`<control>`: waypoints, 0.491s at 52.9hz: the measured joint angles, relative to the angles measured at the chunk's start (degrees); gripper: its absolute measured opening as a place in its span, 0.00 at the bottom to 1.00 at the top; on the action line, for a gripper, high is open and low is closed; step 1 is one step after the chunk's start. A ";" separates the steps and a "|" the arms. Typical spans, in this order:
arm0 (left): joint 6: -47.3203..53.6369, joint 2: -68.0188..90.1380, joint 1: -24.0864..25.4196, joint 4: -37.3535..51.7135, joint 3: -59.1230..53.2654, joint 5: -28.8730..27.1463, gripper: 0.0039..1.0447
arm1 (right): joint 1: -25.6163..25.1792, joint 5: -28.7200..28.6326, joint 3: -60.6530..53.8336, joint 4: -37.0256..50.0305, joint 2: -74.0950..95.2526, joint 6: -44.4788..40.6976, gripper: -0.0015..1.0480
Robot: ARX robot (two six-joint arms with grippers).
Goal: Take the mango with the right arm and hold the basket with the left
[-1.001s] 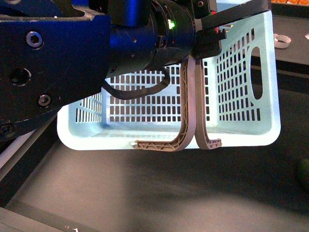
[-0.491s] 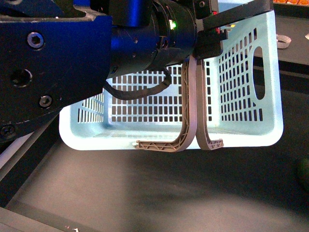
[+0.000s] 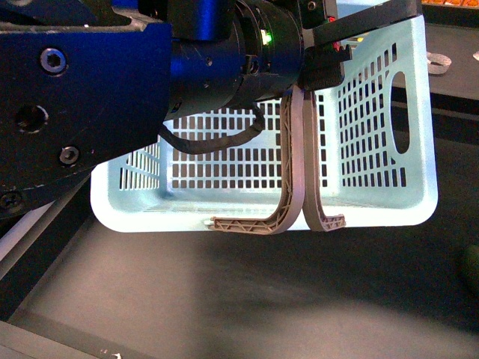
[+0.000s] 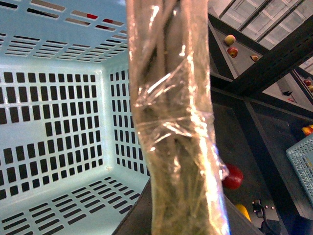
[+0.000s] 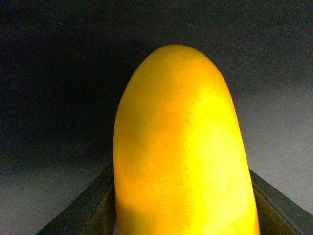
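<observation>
Left claw: the left claw (image 3: 323,54) is clenched on the tops of the two grey-brown handles (image 3: 296,164), right beside the arm's green light (image 3: 265,35).
Basket: the pale turquoise basket (image 3: 150,217) is held below the left claw by those handles, its open top facing the overhead camera.
Handles: pressed together side by side and bound in clear, shiny tape (image 4: 176,122), as the left wrist view shows.
Table: the dark table (image 3: 224,299) lies under the basket; whether the rim touches it cannot be told.
Right claw: the right claw (image 5: 183,205) is grasping the mango (image 5: 181,142), with a dark finger (image 5: 90,210) against each flank.
Mango: bright yellow-orange, lengthwise between the fingers, its rounded end pointing away from the right claw.
Apple: a red apple (image 4: 233,176) sits beyond the taped handles, outside the basket.
</observation>
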 joint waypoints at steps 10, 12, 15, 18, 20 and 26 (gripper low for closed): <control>0.00 0.00 0.00 0.00 0.00 0.02 0.06 | 2.91 -4.98 -5.49 -1.77 -9.18 3.26 0.55; 0.00 0.00 0.00 0.00 0.00 0.00 0.06 | 3.69 -5.90 -6.54 -2.19 -11.19 4.33 0.55; 0.00 0.00 0.00 0.00 0.00 0.00 0.06 | 5.62 -7.78 -8.74 -3.17 -15.61 6.01 0.54; 0.00 0.00 0.00 0.00 0.00 0.00 0.06 | 7.98 -9.57 -10.95 -4.31 -20.46 8.46 0.54; 0.00 0.00 0.00 0.00 0.00 0.00 0.06 | 10.75 -11.10 -13.03 -5.75 -25.68 10.84 0.54; 0.00 0.00 0.00 0.00 0.00 0.02 0.06 | 20.70 -13.33 -17.16 -11.21 -42.47 18.25 0.54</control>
